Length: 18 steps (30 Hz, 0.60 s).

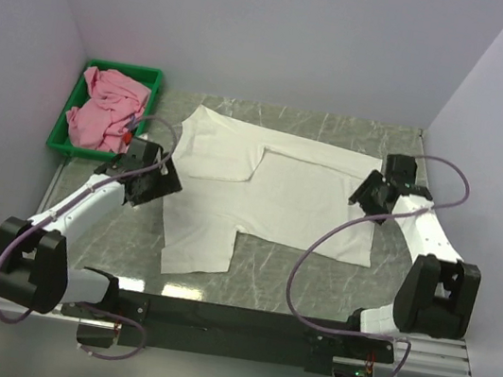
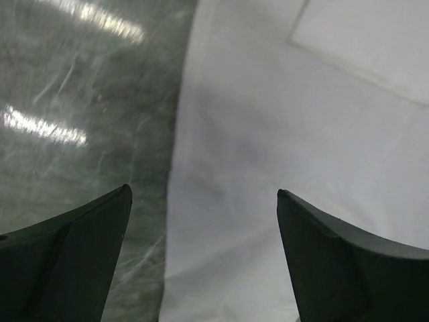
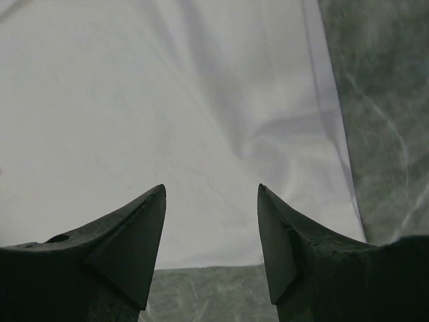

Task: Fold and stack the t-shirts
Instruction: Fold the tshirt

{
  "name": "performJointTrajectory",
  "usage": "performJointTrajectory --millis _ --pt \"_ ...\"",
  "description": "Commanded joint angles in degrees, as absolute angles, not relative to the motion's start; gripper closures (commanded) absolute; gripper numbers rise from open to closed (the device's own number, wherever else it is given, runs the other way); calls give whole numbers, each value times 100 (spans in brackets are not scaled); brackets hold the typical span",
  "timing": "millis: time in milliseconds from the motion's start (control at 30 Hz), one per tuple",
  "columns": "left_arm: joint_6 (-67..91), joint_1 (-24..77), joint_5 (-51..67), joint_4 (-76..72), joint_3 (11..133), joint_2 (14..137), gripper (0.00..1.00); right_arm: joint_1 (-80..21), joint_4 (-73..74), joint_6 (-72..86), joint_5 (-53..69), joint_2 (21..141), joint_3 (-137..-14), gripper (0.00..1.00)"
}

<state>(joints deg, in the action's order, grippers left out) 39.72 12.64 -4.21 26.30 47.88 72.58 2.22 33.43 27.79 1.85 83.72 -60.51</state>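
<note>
The white t-shirt (image 1: 271,187) lies spread flat on the table, plain side up, with one sleeve folded over at the top left; no red print shows. The pink t-shirt (image 1: 106,110) lies crumpled in the green tray (image 1: 65,145). My left gripper (image 1: 165,178) is open and empty over the white shirt's left edge; in the left wrist view (image 2: 204,194) the fabric (image 2: 288,147) fills the right side. My right gripper (image 1: 362,193) is open and empty over the shirt's right hem; in the right wrist view (image 3: 212,191) the white fabric (image 3: 154,107) lies under the jaws.
The table (image 1: 265,282) is grey-green marble. Pale walls close in the left, back and right sides. The green tray stands at the far left corner. A black rail (image 1: 231,319) with both arm bases runs along the near edge.
</note>
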Motion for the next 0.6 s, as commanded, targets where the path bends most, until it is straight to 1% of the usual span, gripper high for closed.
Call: performJointTrajectory --millis 0,67,100,133,167,233,267,333,467,567 --pt "4245 1151 -282 2347 4334 7049 6 474 3015 3278 62 7526 -5373 35" --pt "4254 1151 -202 2224 4166 7171 7 614 2997 3409 9 7261 -4977 30" --pt "4263 1143 -228 2206 4131 7224 8 676 2980 3428 17 7060 -4862 30" --pt "4263 1143 -272 2197 4105 7294 10 703 2979 3463 35 6971 -4756 30" --pt "4263 1143 -368 2189 4104 7417 15 764 2953 3506 35 6883 -4555 30" --pt "4307 1143 -360 2162 4157 7558 20 773 2918 3533 9 6672 -4378 31" --pt "4307 1143 -386 2153 4183 7715 24 773 2909 3533 9 6619 -4220 34" --pt "4316 1143 -483 2180 4323 7865 27 773 2909 3507 -130 6548 -4114 36" --pt "4263 1151 -589 2215 4509 8225 34 774 2944 3454 -281 6346 -3850 37" --pt "4219 1178 -598 2276 4579 8445 36 773 2988 3472 -378 6258 -3779 38"
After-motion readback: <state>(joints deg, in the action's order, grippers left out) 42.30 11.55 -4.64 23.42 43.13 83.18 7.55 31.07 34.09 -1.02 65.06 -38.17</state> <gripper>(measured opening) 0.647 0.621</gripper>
